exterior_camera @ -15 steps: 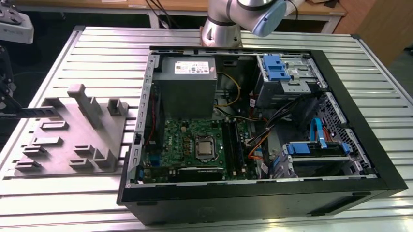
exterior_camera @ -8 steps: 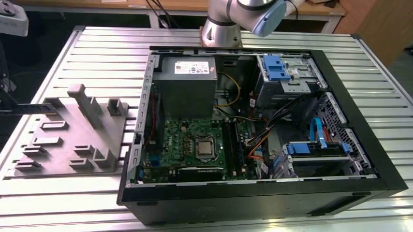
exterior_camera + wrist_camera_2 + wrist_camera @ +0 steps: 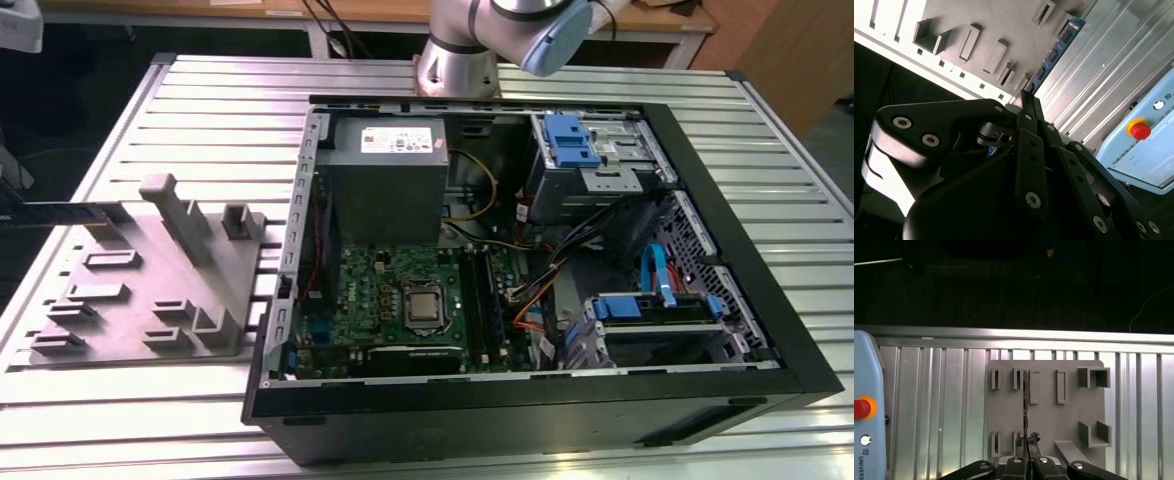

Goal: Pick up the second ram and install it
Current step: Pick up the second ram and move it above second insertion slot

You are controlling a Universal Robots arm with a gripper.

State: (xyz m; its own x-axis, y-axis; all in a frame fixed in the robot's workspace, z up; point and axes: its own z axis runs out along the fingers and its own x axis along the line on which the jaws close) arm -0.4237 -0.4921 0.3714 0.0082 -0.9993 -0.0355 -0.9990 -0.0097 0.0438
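Note:
The second ram [image 3: 1059, 47] is a thin blue-green strip with black chips that runs out from my fingertips above the grey fixture plate [image 3: 954, 20]. The first wrist view shows the ram [image 3: 1025, 405] edge-on as a dark line over the plate [image 3: 1054, 420]. In the exterior view it is a dark bar [image 3: 74, 210] hanging in the air across the plate's [image 3: 134, 290] far left corner. My gripper [image 3: 1026, 97] is shut on the ram, with its fingers pressed together [image 3: 1027, 442].
The open computer case [image 3: 534, 400] lies on the ribbed metal table to the exterior view's right of the plate, with the green motherboard [image 3: 400, 290] and grey power supply [image 3: 387, 170] inside. A blue pendant with a red button [image 3: 864, 407] rests on the table beside the plate.

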